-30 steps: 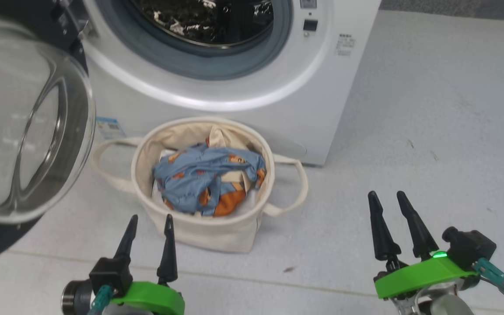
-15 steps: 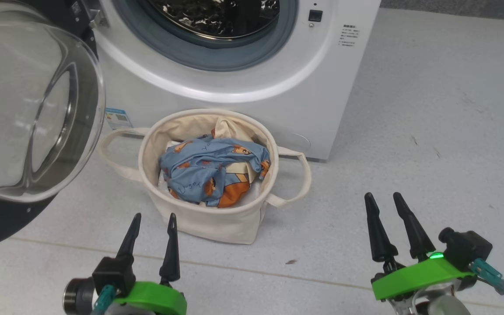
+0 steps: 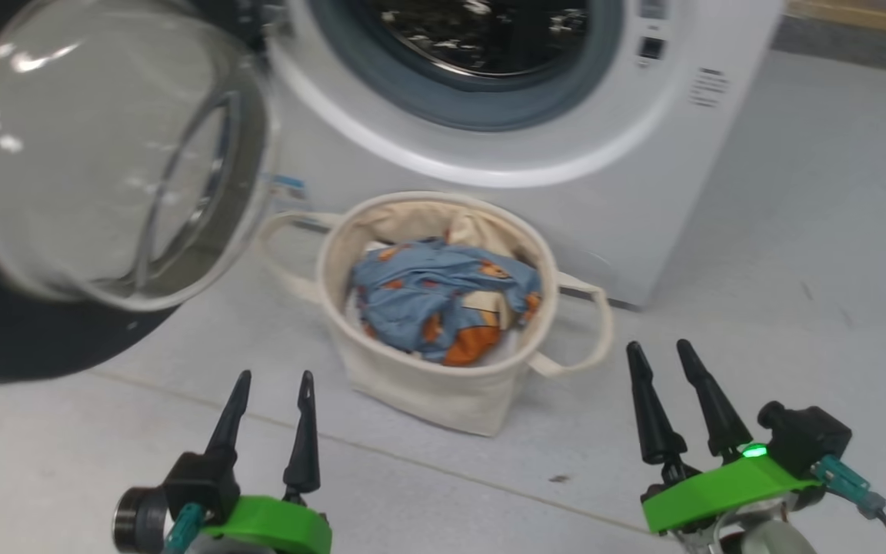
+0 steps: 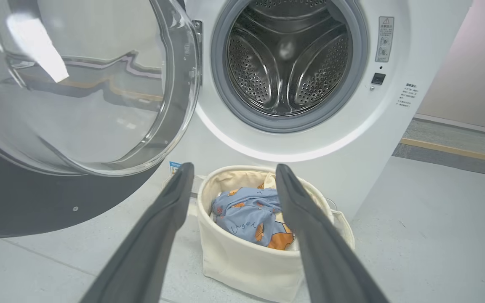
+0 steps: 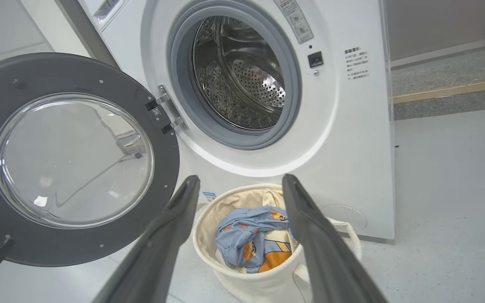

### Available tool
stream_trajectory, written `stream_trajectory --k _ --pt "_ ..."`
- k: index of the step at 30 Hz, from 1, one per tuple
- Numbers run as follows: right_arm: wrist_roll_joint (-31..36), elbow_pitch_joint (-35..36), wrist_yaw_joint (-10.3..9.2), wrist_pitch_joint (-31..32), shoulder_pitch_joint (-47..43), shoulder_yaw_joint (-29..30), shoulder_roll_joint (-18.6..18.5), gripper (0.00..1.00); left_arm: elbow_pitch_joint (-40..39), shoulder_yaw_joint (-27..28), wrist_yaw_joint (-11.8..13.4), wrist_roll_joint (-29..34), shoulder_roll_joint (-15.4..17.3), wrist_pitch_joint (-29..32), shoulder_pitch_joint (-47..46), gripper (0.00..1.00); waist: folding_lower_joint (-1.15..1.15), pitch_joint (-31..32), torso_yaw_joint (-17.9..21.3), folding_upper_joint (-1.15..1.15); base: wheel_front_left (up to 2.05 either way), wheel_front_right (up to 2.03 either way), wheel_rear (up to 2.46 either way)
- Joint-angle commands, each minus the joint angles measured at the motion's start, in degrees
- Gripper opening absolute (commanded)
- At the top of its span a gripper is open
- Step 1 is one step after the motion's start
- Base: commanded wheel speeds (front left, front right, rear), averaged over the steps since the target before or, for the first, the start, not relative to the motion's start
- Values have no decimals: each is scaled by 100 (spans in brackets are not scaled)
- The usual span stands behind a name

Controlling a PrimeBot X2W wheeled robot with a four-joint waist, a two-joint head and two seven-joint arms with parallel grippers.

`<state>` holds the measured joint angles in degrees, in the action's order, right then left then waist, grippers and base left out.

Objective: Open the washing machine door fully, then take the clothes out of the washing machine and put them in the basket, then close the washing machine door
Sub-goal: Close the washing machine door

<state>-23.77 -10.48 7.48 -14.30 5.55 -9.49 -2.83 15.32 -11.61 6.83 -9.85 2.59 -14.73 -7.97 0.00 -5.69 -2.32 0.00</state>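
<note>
Head view has both tools low in front of the robot, the left gripper (image 3: pixel 274 377) and the right gripper (image 3: pixel 657 346), each with its two dark fingers spread apart and nothing between them. Just ahead, the basket (image 3: pixel 428 392) sits on the floor in front of the washing machine (image 3: pixel 643 192), with the clothes (image 3: pixel 428 285) bunched up inside it. The left wrist view shows the drum (image 4: pixel 286 63) looking bare. So closing the washing machine door (image 3: pixel 104 161) looks like what's left. It hangs swung wide on the robot's left, glass bowl facing the robot. It's probably a rigid, fairly heavy slab on its hinge (image 5: pixel 164 113) that won't flex, and the glossy rim and curved glass are likely slick. Best bet is a finger on the black rim at the edge far from the hinge, pushing there rather than on the glass.
</note>
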Motion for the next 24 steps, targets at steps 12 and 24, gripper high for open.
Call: stream_trajectory --k 12,24 --pt "116 277 1 -70 69 -585 -5 100 -398 441 131 6 29 -27 197 100 0 231 -1395 0 0 0 0" --pt "151 273 1 -70 20 -934 -5 100 -517 513 206 -51 29 -27 299 100 0 250 -1857 0 0 0 0"
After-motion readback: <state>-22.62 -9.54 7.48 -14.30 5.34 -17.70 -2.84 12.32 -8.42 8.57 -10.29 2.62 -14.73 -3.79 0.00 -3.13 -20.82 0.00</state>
